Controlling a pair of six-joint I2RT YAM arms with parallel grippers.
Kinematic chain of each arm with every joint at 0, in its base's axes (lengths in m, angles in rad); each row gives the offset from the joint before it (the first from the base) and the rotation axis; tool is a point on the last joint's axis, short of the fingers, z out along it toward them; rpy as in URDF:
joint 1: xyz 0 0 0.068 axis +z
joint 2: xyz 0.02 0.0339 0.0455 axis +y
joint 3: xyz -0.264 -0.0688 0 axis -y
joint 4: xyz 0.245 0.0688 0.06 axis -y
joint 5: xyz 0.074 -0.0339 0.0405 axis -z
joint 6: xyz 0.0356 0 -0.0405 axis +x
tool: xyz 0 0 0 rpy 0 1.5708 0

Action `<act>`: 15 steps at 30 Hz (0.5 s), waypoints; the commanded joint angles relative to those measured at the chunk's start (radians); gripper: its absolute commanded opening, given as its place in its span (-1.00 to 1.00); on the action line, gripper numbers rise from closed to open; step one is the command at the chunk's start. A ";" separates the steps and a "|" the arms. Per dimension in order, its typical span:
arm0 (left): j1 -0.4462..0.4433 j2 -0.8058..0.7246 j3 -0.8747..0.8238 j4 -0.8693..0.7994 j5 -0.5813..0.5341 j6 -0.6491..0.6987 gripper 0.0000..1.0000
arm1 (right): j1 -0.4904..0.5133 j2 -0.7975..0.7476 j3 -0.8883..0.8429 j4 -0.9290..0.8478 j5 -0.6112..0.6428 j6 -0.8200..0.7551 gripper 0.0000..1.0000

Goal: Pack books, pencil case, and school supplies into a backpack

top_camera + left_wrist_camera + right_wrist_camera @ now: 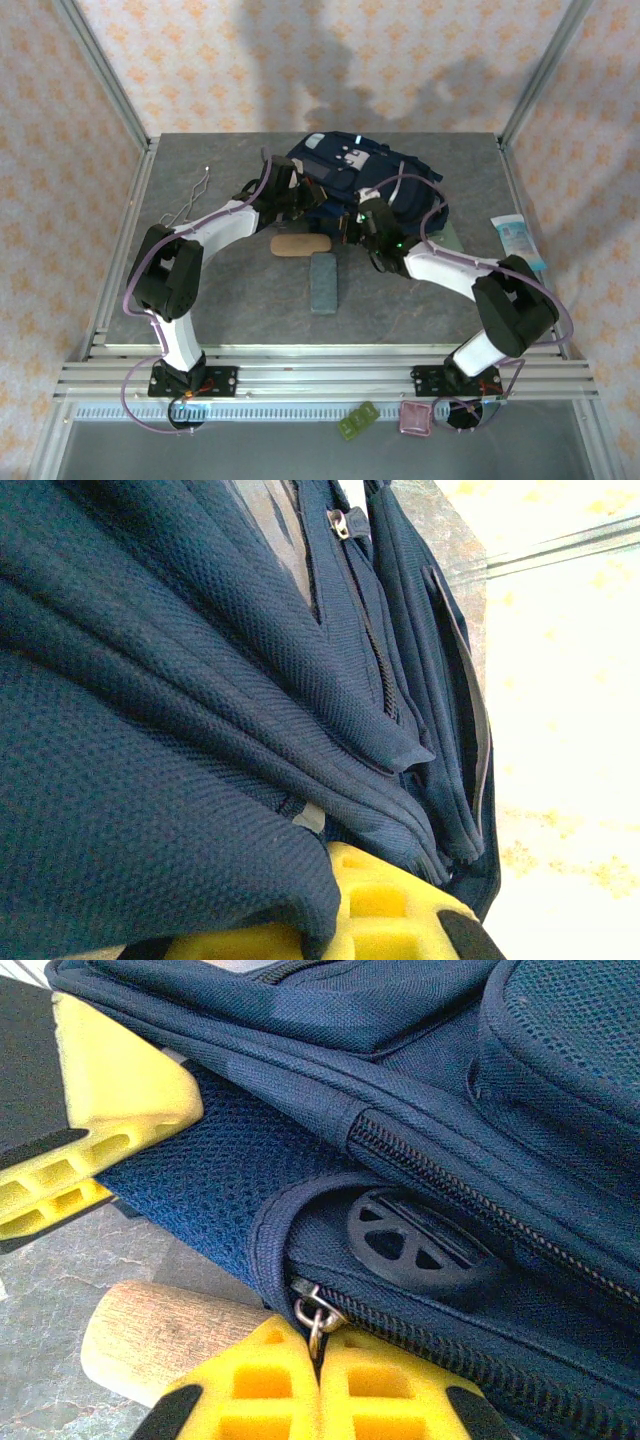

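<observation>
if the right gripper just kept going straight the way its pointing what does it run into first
The backpack. The right gripper is closed at its zipper pull, and just beyond lies the navy pocket with a round black plastic piece; it would likely press into that fabric almost at once.

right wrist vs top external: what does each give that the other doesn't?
Right wrist: the right gripper with its fingertips closed on the zipper pull, and a round black plastic piece beside the zip. Top external: the grey-blue case, the bent wire and the pale packet on the table. Both: the backpack and the tan case.
</observation>
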 commanded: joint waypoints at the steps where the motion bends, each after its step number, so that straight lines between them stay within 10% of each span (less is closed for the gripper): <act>1: 0.033 -0.029 0.033 0.110 -0.019 0.020 -1.00 | -0.031 0.003 -0.002 -0.125 -0.038 -0.016 -0.93; 10: 0.023 -0.026 0.051 0.107 0.007 0.019 -1.00 | -0.038 0.012 0.004 -0.110 -0.074 -0.024 -0.59; 15: 0.019 -0.023 0.062 0.104 0.010 0.018 -1.00 | -0.039 0.019 0.000 -0.084 -0.067 -0.031 -0.81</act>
